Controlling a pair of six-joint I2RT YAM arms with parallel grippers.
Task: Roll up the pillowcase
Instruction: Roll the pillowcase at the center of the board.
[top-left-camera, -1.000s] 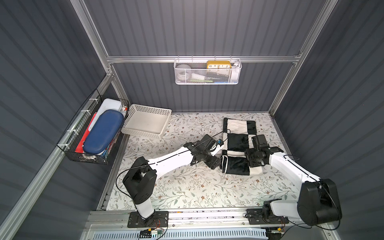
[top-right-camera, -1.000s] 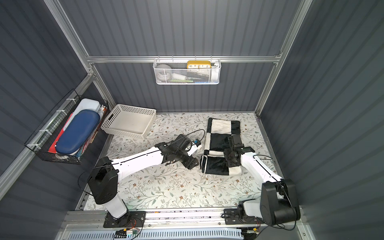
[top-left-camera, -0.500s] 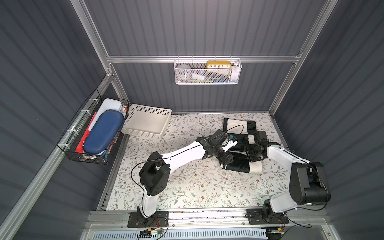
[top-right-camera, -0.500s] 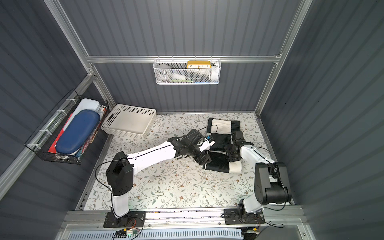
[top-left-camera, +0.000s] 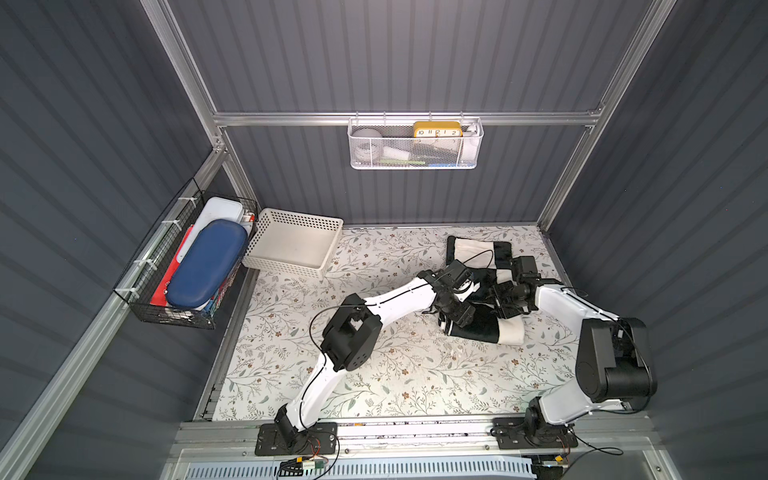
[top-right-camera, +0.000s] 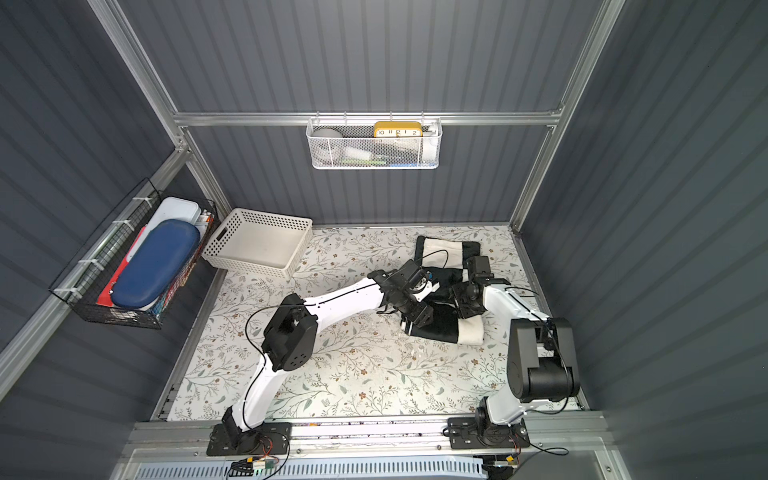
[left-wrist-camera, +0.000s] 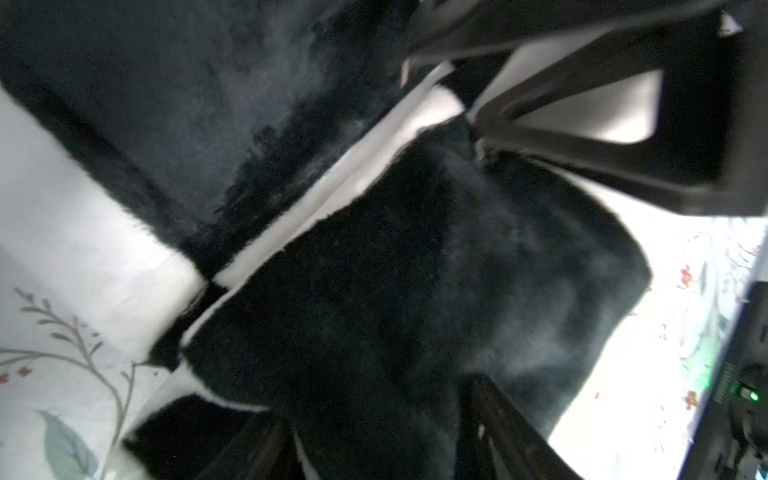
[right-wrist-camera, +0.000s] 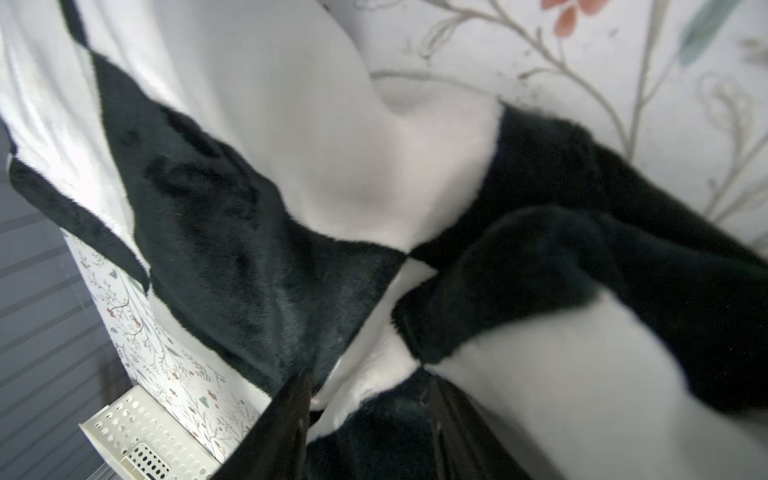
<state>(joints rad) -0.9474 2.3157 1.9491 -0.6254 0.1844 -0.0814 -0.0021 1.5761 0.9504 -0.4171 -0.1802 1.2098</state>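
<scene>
The pillowcase (top-left-camera: 482, 328) lies directly under both pincers. Its rolled, bulky end is on the near side of them, and a flat checkered stretch runs away beyond them toward the back wall. The left pincer (left-wrist-camera: 478, 257) has its jaws well apart with a fat black fold of plush between them. The right pincer (right-wrist-camera: 368, 378) is partly open with black and white cloth passing between its fingers. For both, I cannot tell whether they are pinching the cloth or merely straddling it. The two pincers work close together over the same fold, so they could knock into each other. If one pushes further than the other, the roll would probably skew into a cone. A slack hold on such springy plush would likely let the turns relax open. A low finger might also drag the floral cover of the bench (top-left-camera: 374, 374) up with the cloth. The only legible writing is the numerals 10, 11, 12, 1, 2 on the yellow clock (top-left-camera: 437, 129), far beyond the pincers in the wire basket (top-left-camera: 415, 160). No brand name is readable.
</scene>
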